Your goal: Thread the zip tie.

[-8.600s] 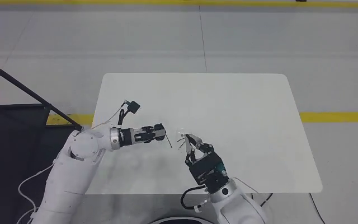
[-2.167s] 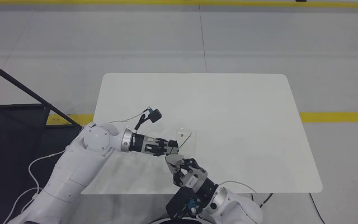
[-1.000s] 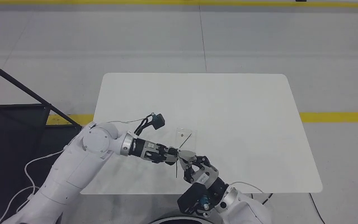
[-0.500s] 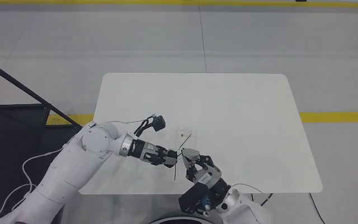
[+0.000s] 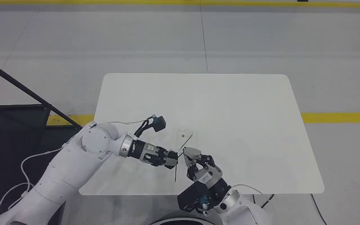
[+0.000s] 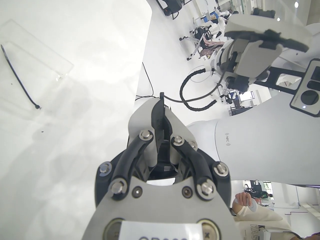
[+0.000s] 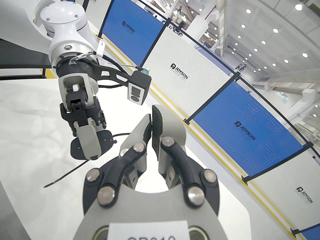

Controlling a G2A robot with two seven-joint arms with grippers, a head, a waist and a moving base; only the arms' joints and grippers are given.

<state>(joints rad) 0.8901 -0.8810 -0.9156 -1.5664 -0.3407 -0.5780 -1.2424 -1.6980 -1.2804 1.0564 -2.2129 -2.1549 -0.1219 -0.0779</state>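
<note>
A thin black zip tie hangs from my left gripper, which is shut on it just above the table's near edge. In the right wrist view the left gripper pinches the tie near its head, and the tail slants down toward the table. In the left wrist view a short black stub sticks out past the shut left gripper. My right gripper sits close beside the left one. Its fingers are shut, with nothing visible between them.
A clear plastic sheet lies on the white table just beyond the grippers. A second black zip tie rests on it. The table's near edge runs close under both grippers.
Since the earliest frame both grippers have come nearer the table's front edge, the left still holding the tie. The right, shut then, is still shut. Hardly anything moved in the last half second.
</note>
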